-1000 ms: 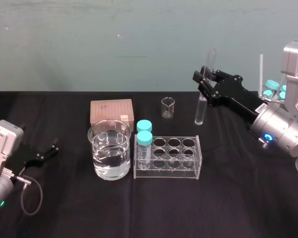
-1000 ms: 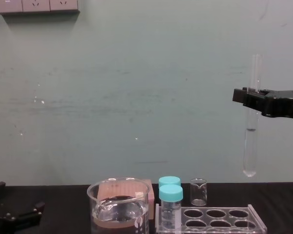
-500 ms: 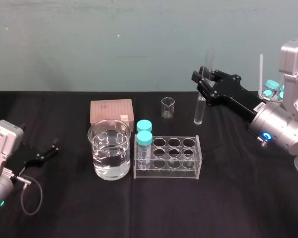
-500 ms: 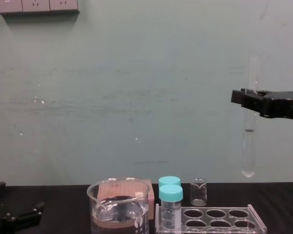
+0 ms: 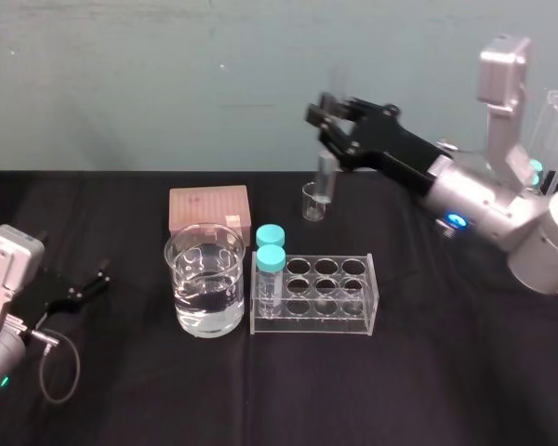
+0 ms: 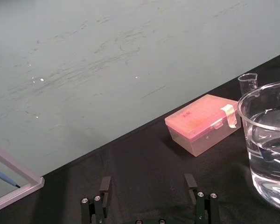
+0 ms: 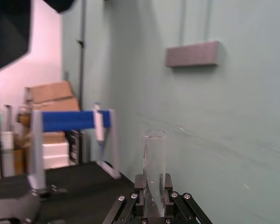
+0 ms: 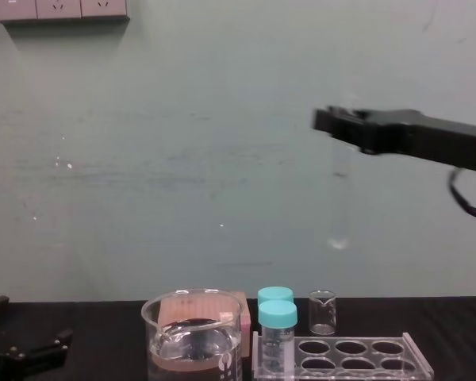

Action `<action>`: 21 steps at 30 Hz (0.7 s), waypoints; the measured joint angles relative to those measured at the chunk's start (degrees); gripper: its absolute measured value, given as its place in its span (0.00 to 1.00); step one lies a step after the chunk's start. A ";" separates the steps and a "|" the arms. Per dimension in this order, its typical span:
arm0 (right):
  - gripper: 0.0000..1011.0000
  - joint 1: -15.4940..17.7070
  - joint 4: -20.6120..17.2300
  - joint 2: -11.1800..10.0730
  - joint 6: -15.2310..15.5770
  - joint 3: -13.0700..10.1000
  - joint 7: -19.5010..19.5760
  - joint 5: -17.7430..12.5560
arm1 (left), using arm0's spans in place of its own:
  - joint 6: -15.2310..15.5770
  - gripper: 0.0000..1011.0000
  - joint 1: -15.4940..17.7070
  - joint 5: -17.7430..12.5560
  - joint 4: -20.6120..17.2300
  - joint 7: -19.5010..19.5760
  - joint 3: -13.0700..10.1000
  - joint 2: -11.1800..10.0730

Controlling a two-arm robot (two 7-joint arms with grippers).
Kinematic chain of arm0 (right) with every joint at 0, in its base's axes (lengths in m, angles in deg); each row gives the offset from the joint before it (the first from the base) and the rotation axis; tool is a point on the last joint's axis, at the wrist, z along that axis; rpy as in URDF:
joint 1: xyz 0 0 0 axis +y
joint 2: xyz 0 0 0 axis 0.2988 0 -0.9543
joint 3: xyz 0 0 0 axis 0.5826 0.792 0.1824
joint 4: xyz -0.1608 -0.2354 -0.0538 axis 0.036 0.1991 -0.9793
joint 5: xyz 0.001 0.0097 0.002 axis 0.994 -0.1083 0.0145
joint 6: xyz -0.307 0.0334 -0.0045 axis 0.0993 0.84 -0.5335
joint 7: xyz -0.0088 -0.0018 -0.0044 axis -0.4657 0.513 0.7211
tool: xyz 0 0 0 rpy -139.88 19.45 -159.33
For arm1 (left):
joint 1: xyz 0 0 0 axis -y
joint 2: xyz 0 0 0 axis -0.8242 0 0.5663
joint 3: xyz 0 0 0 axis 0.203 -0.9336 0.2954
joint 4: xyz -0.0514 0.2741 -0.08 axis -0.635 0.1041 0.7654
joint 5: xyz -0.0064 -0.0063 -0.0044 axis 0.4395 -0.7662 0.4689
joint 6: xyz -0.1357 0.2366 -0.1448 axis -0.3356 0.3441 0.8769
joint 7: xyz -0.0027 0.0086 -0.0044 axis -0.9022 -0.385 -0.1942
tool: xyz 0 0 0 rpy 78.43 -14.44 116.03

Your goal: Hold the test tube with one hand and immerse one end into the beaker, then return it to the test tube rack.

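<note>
The right gripper (image 5: pixel 329 115), flat, black and two-fingered on a silver cylindrical wrist, hangs in the air over the far side of the black cloth-covered table (image 5: pixel 428 381). Its fingers are clamped on the one long, thin, clear glass test tube (image 8: pixel 340 202), which hangs upright, its rounded bottom well above everything on the table. From the head camera the tube is smeared and hard to trace; its lower end seems to hang about over the tiny narrow clear beaker (image 5: pixel 313 202).

Near the middle stands the large, wide, clear glass beaker (image 5: pixel 205 279) with a rolled rim, part-filled with clear liquid. Just right of it sits the low, clear acrylic test tube rack (image 5: pixel 312 325), showing six open round holes. Two short clear vials with turquoise screw caps (image 5: pixel 271 264) stand at its left end. A pink, translucent plastic box (image 5: pixel 209 209) lies behind the beaker.

The left gripper (image 6: pixel 148 185) rests low at the table's near left, its black fingers apart around nothing, its base cut off by the wrist view's edge.
</note>
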State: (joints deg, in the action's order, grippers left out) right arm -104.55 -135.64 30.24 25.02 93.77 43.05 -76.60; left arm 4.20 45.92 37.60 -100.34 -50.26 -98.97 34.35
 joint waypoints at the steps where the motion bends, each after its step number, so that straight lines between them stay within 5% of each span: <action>1: 0.22 -0.60 0.48 0.42 -0.27 0.39 -0.56 -0.09 | 0.00 0.99 0.00 0.00 0.00 0.00 0.00 0.00; 10: 0.22 -5.25 5.85 5.01 -1.90 5.35 -6.70 -2.20 | 0.00 0.99 0.00 0.00 0.00 0.00 0.00 0.00; 21: 0.22 -7.90 10.27 8.12 -2.41 9.33 -11.18 -4.25 | 0.00 0.99 0.00 0.00 0.00 0.00 0.00 0.00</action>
State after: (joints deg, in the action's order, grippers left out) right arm -112.45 -125.36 38.36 22.60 103.09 31.87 -80.86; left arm 4.20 45.92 37.60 -100.34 -50.26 -98.97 34.35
